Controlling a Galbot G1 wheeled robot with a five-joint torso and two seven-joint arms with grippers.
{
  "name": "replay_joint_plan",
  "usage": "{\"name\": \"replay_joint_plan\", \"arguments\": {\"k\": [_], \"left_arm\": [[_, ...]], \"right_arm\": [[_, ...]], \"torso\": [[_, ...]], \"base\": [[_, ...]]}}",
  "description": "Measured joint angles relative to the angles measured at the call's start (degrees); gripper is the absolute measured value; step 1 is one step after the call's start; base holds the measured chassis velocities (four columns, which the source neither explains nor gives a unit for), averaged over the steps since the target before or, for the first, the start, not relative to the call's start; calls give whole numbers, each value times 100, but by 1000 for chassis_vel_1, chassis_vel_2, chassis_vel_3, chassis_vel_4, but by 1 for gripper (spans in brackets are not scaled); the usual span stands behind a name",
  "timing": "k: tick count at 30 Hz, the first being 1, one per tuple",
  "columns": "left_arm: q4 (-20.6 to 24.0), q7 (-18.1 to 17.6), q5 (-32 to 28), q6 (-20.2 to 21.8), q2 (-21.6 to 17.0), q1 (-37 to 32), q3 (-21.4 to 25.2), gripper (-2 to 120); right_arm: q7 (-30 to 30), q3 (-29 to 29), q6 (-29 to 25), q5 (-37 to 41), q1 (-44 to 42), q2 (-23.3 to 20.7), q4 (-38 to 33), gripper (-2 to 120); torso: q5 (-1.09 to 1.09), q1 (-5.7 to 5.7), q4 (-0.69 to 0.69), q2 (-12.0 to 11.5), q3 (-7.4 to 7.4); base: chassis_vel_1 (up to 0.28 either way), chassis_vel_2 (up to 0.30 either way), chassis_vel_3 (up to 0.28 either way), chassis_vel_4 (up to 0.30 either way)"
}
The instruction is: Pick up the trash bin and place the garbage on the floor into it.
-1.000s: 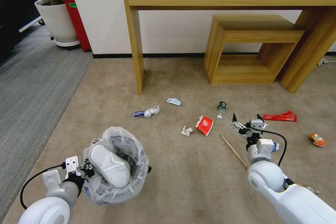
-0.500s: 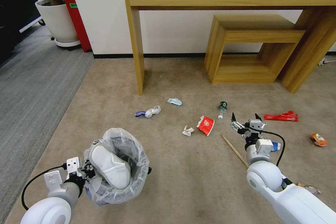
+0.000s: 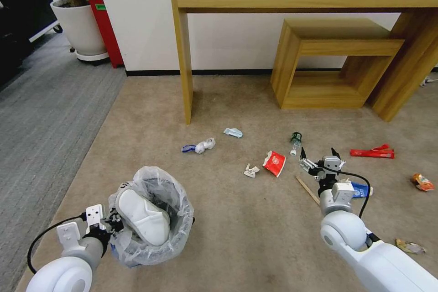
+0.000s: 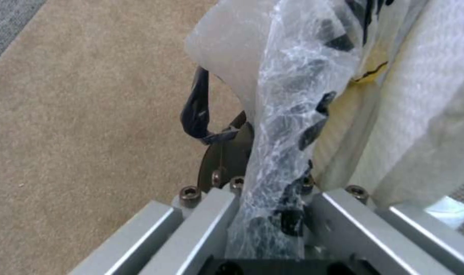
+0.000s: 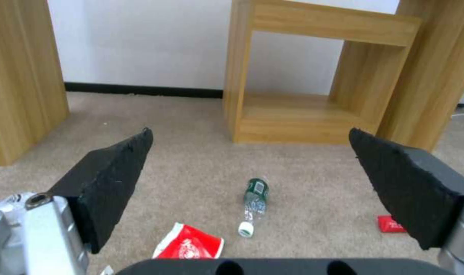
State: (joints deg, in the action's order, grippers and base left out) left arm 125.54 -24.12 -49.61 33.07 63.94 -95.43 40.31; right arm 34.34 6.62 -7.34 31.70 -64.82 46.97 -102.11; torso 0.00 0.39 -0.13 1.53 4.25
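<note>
The trash bin, lined with crinkled clear plastic, hangs at the lower left with a white slipper inside. My left gripper is shut on the bin's bagged rim. My right gripper is open and low over the carpet. Just beyond it lie a green-labelled bottle and a red paper cup. A wooden stick and a blue-white carton lie beside that arm's wrist. Crumpled paper, a red wrapper and an orange wrapper are scattered around.
A wooden console table and a low wooden cube shelf stand against the far wall. A blue-white wad and a pale blue scrap lie near the table leg. A potted plant and a red box stand at the far left.
The whole head view has shifted slightly, so the camera moved. The cup and bottle now lie a little nearer my right gripper. Both grippers keep their states.
</note>
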Motion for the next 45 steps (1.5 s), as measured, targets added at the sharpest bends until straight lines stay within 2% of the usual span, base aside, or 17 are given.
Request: {"name": "replay_joint_plan", "arguments": {"k": [16, 21, 34, 45], "left_arm": [[-44, -72, -120, -20, -63, 73, -20, 0], [-74, -94, -161, -22, -104, 86, -5, 0], [-96, -88, -152, -56, -74, 103, -41, 0], [-94, -74, -140, -97, -59, 75, -23, 0]], "right_arm": [[8, -1, 31, -32, -65, 25, -92, 97], [23, -11, -54, -162, -46, 73, -57, 100], [-8, -44, 138, -160, -47, 79, -135, 100], [-19, -66, 118, -197, -31, 82, -127, 100]], "torso": [[0, 0, 0, 0, 0], [0, 0, 0, 0, 0], [0, -1, 0, 0, -1], [1, 0, 0, 0, 0]], "base": [[0, 0, 0, 0], [0, 0, 0, 0], [-4, 2, 3, -1], [-132, 147, 136, -123]]}}
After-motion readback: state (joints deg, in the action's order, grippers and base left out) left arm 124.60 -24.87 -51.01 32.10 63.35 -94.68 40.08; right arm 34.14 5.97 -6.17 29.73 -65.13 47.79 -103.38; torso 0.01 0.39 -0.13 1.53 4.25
